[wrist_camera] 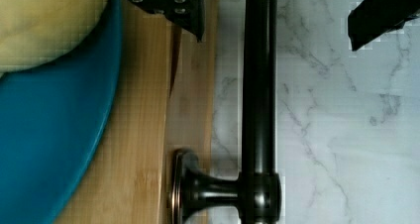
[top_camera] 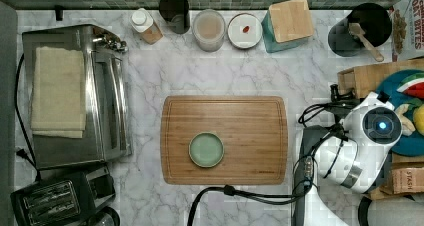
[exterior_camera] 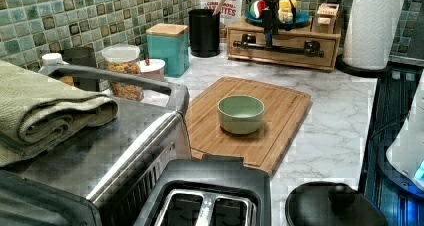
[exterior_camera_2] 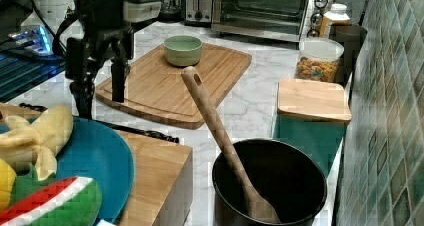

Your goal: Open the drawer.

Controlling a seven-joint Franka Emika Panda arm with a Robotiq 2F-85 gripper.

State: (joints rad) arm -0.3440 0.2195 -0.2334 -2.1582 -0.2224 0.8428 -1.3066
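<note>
Locate the drawer (exterior_camera: pixel 280 45) at the far end of the table (exterior_camera: pixel 330 131) in the left view, beyond the cutting board (exterior_camera: pixel 250 117). It is a wide, shallow, light-wood unit. A long black bar handle (exterior_camera: pixel 272 46) runs across its front on two posts. In the wrist view the bar handle stands off the wooden front over the marble, with one post visible.

Note the end effector (exterior_camera_2: pixel 102 86) in the right view: its two dark fingers (exterior_camera_2: pixel 119 81) hang downward, spread apart, with nothing between them. In the wrist view one fingertip lies over the wood of the drawer and the other over the marble, so the bar handle runs between them without contact.

Check the containers:
- A blue plate (exterior_camera_2: pixel 95 166) sits on top of the drawer and carries toy fruit, including a banana (exterior_camera_2: pixel 35 136) and a watermelon slice (exterior_camera_2: pixel 55 203).
- A pale green bowl (top_camera: pixel 206 149) rests on the cutting board; it looks empty.
- A black pot (exterior_camera_2: pixel 270 183) holds a wooden spoon (exterior_camera_2: pixel 220 136) leaning against its rim.
- A clear jar (exterior_camera_2: pixel 317 61) with a white lid contains coloured cereal.
- A teal canister (exterior_camera: pixel 168 48) has its wooden lid closed.
</note>
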